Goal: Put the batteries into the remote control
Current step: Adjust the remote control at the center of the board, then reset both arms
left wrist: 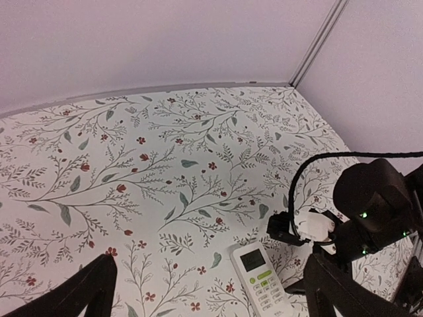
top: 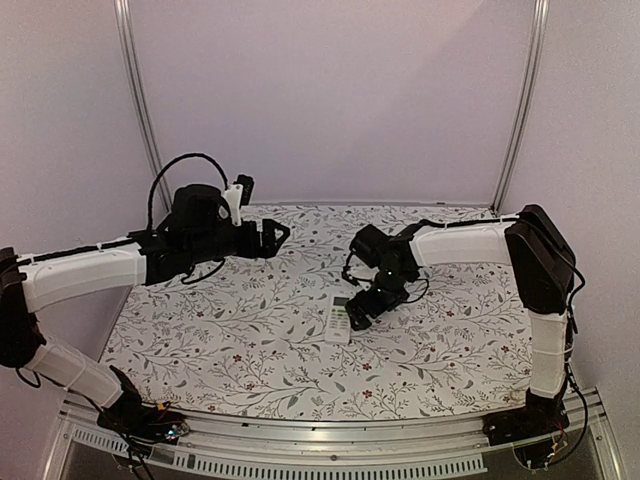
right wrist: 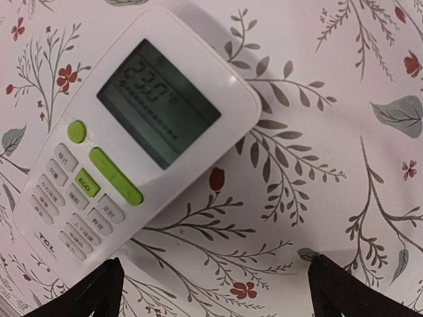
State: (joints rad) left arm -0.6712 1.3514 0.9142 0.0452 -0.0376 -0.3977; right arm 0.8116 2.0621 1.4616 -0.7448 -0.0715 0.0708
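One remote (top: 339,322) is seen lying face up on the surface (top: 230,345), with its screen lit. Two tools are counted. The right tool (top: 360,314) is held just over the remote's edge with its fingers spread. The left tool (top: 276,237) is held raised and well apart from the remote, its fingers also spread wide.

Plain lilac walls (top: 330,100), metal corner posts (top: 142,110), floral-patterned tabletop (top: 250,345), aluminium front rail (top: 330,440).
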